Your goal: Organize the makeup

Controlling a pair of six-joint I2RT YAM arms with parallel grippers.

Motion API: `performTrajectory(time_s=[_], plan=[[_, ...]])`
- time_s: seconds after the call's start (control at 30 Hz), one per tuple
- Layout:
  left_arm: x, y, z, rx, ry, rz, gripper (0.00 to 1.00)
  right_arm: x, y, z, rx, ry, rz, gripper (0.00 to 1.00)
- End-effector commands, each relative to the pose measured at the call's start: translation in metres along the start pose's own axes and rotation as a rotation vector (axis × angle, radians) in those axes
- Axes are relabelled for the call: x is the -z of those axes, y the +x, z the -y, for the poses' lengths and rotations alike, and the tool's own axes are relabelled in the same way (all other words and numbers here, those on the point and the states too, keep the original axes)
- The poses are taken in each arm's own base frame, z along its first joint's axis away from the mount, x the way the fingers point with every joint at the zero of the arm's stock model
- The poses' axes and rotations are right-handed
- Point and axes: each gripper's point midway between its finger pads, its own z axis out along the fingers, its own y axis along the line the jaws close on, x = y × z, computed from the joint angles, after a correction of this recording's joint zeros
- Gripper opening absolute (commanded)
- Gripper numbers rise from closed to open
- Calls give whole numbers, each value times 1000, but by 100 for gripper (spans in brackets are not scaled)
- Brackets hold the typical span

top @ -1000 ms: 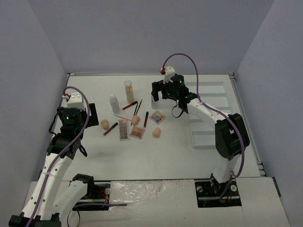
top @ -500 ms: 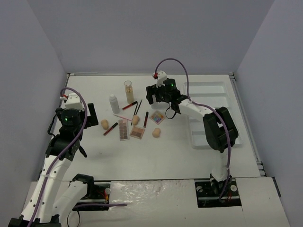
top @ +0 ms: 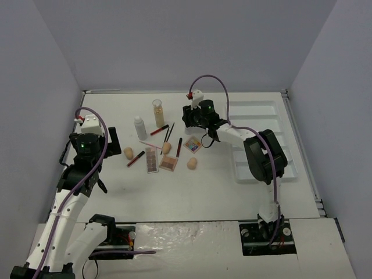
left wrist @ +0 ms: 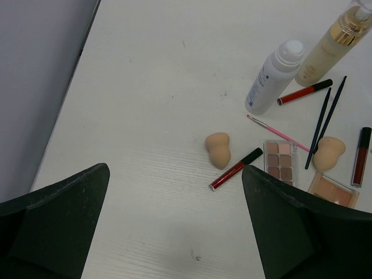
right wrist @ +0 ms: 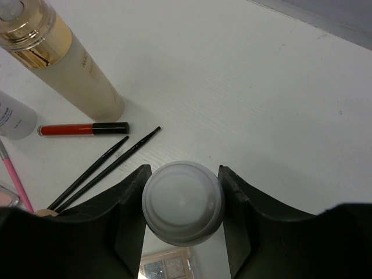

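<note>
My right gripper is shut on the round cap of a white bottle that stands upright at the middle back of the table; from above, the gripper hides it. On the table's left my left gripper stays open over bare table. Between the arms the makeup lies loose: another white bottle, an amber-liquid bottle, three beige sponges, flat palettes, red and black lip tubes and thin black brushes.
A white compartmented tray lies on the right side of the table, beside the right arm. A colourful palette lies just in front of the right gripper. Grey walls close in the table on three sides.
The right gripper has moved left and down over the white bottle, and its jaws have closed in from wide open onto the cap. The left arm has barely moved.
</note>
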Motion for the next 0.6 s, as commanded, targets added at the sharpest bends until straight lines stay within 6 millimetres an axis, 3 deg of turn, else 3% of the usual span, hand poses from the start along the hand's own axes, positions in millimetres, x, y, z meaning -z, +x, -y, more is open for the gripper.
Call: performTrajectory(time_s=[0.0, 0.1, 0.2, 0.27, 0.37, 0.4, 0.5, 0.57], plan=[[3, -27, 3, 45, 13, 77, 97, 24, -92, 6, 35, 48, 245, 0], [2, -30, 4, 48, 15, 86, 97, 43, -126, 17, 55, 80, 299, 0], [1, -33, 7, 55, 27, 91, 97, 75, -171, 54, 45, 165, 371, 0], [0, -35, 8, 57, 31, 92, 97, 91, -186, 86, 30, 231, 394, 0], [0, -37, 10, 63, 36, 98, 97, 113, -194, 133, 7, 323, 408, 0], [-1, -38, 10, 63, 37, 100, 97, 114, -194, 133, 5, 324, 406, 0], [-2, -37, 11, 67, 39, 102, 97, 136, -188, 190, -17, 440, 388, 0], [-3, -33, 11, 66, 41, 97, 97, 145, -184, 215, -29, 489, 379, 0]])
